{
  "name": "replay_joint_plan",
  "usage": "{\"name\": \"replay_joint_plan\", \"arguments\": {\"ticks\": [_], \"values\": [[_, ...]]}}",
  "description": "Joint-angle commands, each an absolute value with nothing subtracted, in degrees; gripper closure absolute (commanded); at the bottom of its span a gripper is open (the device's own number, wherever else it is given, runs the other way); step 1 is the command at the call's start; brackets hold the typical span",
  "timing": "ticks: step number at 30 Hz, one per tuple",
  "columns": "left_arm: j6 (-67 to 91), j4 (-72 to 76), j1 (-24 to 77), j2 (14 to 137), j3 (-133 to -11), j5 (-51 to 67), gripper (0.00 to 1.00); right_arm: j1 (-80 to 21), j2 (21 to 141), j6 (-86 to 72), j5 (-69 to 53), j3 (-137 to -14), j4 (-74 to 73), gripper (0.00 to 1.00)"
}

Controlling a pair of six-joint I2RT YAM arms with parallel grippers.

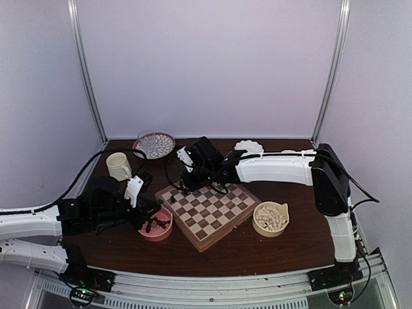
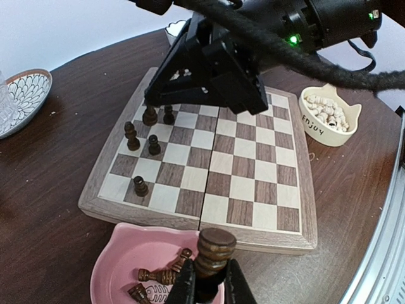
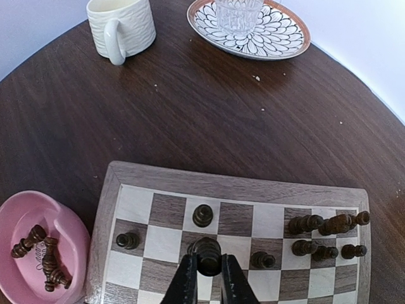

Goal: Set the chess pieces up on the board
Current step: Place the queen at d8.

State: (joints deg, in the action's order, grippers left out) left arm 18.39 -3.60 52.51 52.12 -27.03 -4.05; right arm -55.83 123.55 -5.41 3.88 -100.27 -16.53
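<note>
A: Left claw [image 2: 205,286]?
B: Clenched on one dark brown carved chess piece [image 2: 214,248], hanging over the pink cat-shaped bowl [image 2: 120,250] just beside the square wooden chessboard with brown and cream checks [image 2: 253,183]. More dark pieces [image 2: 158,276] lie in that bowl.
A: Right claw [image 3: 206,278]?
B: Over the chessboard, grasping a dark piece [image 3: 207,252]. It's lifted clear of the board. Several others stand near it.
A: Rest?
B: Tan bowl [image 2: 316,128] of cream-white pieces [image 2: 329,111] on the dark wooden worktop [image 3: 190,114], off the chessboard's opposite side.
</note>
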Motion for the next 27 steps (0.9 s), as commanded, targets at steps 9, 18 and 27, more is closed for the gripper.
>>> {"name": "replay_joint_plan", "arguments": {"ticks": [9, 18, 27], "values": [[17.60, -2.29, 52.60, 52.29, -28.04, -4.96, 0.99, -53.14, 126.91, -5.77, 1.15, -102.23, -14.49, 0.89], [17.58, -2.20, 52.64, 52.80, -28.12, -5.02, 0.99, -52.84, 129.49, -4.99, 0.18, -104.30, -14.36, 0.89], [17.64, -2.29, 52.64, 52.65, -28.13, -4.72, 0.99, -52.83, 132.71, -4.05, 0.70, -107.05, -15.92, 0.89]]}}
